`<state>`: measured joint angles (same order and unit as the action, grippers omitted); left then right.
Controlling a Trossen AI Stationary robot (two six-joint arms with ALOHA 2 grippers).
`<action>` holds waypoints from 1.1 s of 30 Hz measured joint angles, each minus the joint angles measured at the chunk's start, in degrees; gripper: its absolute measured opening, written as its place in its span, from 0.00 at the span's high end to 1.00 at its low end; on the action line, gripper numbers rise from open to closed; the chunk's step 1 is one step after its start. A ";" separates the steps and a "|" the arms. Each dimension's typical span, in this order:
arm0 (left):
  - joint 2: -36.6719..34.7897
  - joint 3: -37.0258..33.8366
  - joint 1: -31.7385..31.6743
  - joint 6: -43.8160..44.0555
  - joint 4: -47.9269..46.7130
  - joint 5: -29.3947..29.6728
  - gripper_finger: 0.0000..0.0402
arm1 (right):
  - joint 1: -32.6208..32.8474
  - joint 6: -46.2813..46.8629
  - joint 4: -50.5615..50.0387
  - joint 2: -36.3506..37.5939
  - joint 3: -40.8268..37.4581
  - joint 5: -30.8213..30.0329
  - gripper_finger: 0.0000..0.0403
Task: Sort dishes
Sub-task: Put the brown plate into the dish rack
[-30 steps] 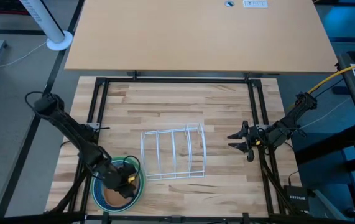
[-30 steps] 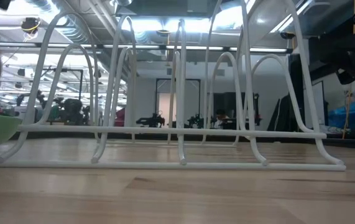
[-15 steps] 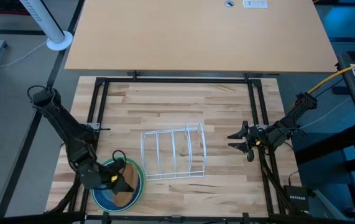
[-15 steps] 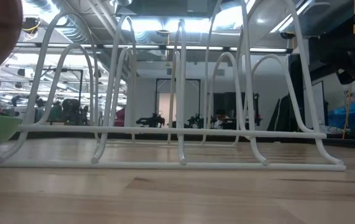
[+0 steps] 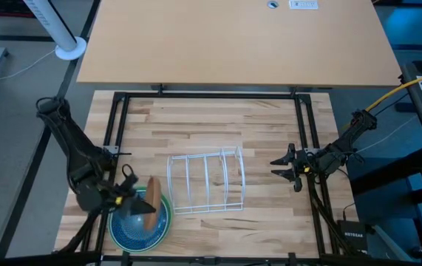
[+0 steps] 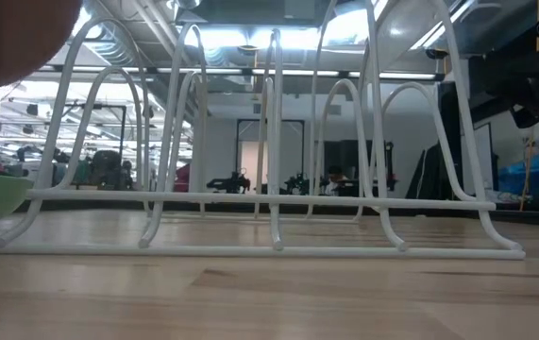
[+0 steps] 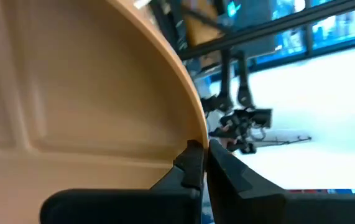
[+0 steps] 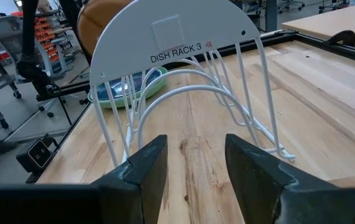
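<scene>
The worktop (image 5: 270,122) is bare butcher-block inside a dark frame, and the white wire rack (image 5: 206,182) sits near its middle, slots empty, plainly waiting for plates to be stood on edge in it. At the near left corner lies the stack of dishes: the green plate (image 5: 163,213) at the bottom with the dark blue plate (image 5: 133,230) nested in it; any white plate is hidden from me.

The left end effector (image 5: 131,190) hangs just above that stack, its fingers clamped on the rim of the tan-brown plate (image 5: 151,204), which is tipped up on edge, well off flat. I judge that tilt is deliberate: a plate has to go in upright to slip between the wires, and the rack's nearest end is just to its right. The left wrist view shows the plate's divided upper face filling about the left half of the frame, fingers pinching the rim.

What stands in the way is mainly the rack's own hoops; the plate must clear the end wire before it drops.

The right end effector (image 5: 284,169) waits near the right edge of the worktop, fingers spread apart and holding nothing, facing the rack's labelled end plate (image 8: 171,43)
</scene>
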<state>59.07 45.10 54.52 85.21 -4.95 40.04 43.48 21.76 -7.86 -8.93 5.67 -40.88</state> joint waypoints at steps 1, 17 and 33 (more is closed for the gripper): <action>-0.98 0.00 -0.02 -1.03 0.10 0.65 1.00 | 0.00 0.00 0.00 0.00 0.00 0.00 0.59; -9.47 0.07 -5.25 -30.62 19.04 5.78 1.00 | 0.00 0.00 0.00 0.00 0.00 -0.13 0.59; -2.15 0.07 -17.60 -28.03 19.15 -5.72 1.00 | 0.00 -0.04 -0.23 0.00 0.00 -0.24 0.59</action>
<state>56.92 45.17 36.92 57.18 14.20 34.33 43.48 21.71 -8.08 -8.93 5.67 -41.12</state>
